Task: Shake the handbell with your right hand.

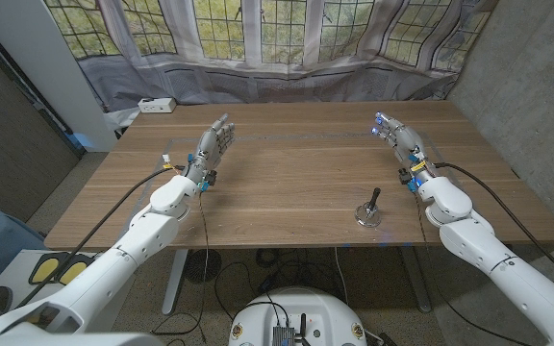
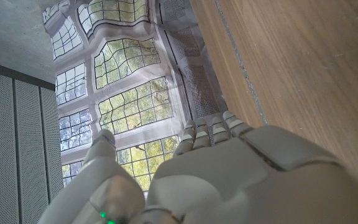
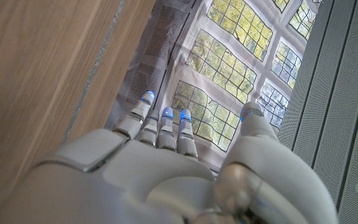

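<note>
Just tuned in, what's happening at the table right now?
Nothing is being handled yet. The handbell stands upright near the front edge of the wooden table, untouched. The right robot hand is over the table on its own side, fingers extended and apart, holding nothing, well beyond the bell. The left robot hand is likewise open and empty on the opposite side. A white power strip lies at the far left corner.

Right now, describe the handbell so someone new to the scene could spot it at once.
Start at the wooden table and go to its near edge on the robot's right side. The handbell stands there upright, just inboard of the right hand's wrist. It is small, with a shiny metal base and a dark handle, and no other loose object stands on that side.
</note>
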Motion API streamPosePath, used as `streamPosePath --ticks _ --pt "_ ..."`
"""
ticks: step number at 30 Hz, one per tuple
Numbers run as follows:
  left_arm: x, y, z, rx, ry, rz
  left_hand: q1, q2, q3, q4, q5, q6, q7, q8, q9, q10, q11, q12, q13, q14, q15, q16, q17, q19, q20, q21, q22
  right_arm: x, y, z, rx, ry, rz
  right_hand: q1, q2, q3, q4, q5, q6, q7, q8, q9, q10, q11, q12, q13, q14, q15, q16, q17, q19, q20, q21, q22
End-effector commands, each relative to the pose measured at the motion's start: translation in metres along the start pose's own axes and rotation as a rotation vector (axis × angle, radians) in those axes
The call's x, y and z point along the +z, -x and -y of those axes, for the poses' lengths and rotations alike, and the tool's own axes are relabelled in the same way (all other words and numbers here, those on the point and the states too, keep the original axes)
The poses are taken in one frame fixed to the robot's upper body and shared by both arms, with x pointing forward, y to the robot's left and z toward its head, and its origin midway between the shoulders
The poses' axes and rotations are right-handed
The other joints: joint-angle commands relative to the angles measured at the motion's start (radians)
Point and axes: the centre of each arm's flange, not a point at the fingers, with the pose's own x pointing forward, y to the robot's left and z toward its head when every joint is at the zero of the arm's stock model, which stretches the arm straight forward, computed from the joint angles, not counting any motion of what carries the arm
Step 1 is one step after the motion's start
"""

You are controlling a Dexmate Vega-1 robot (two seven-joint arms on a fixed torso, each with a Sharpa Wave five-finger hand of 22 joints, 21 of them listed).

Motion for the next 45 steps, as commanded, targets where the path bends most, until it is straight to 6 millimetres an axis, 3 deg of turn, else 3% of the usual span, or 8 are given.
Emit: streamPosePath --ticks 1,16,45 --pt "0.004 0.003 0.0 -0.005 -0.011 0.021 0.012 0.003 0.005 -0.001 0.001 0.013 0.005 0.007 0.002 0.009 -0.001 0.004 0.002 0.009 0.002 0.006 0.001 0.01 0.004 0.009 0.001 0.018 0.018 0.002 -0.004 0.058 0.032 0.023 0.0 0.005 -0.006 0.006 -0.007 0.001 -0.002 0.003 0.008 -0.011 -0.004 0.003 0.013 -0.001 0.0 0.002 0.018 0.002 0.008 0.002" --pt "0.001 0.01 -0.001 0.027 0.005 0.038 0.018 0.005 0.005 -0.005 0.0 0.059 0.003 0.012 0.002 0.066 -0.001 0.02 0.001 0.061 -0.004 0.014 0.001 0.044 0.012 0.018 0.001 0.034 0.042 0.003 -0.002 0.132 0.027 0.073 -0.005 0.019 -0.004 0.004 0.018 0.013 0.007 0.003 0.041 -0.009 -0.003 0.003 0.076 0.007 0.013 -0.002 0.106 0.001 0.027 0.002" --pt "0.005 0.006 0.012 0.033 -0.016 0.033 0.025 0.01 0.007 -0.008 -0.001 0.086 0.003 0.011 0.002 0.086 -0.002 0.02 0.001 0.081 -0.008 0.011 0.001 0.052 0.013 0.015 0.001 0.062 0.083 0.002 0.064 0.205 0.044 0.104 -0.005 0.027 0.0 0.002 0.023 0.028 0.006 0.004 0.054 0.004 -0.007 0.003 0.105 0.015 0.018 0.0 0.143 0.019 0.029 0.003"
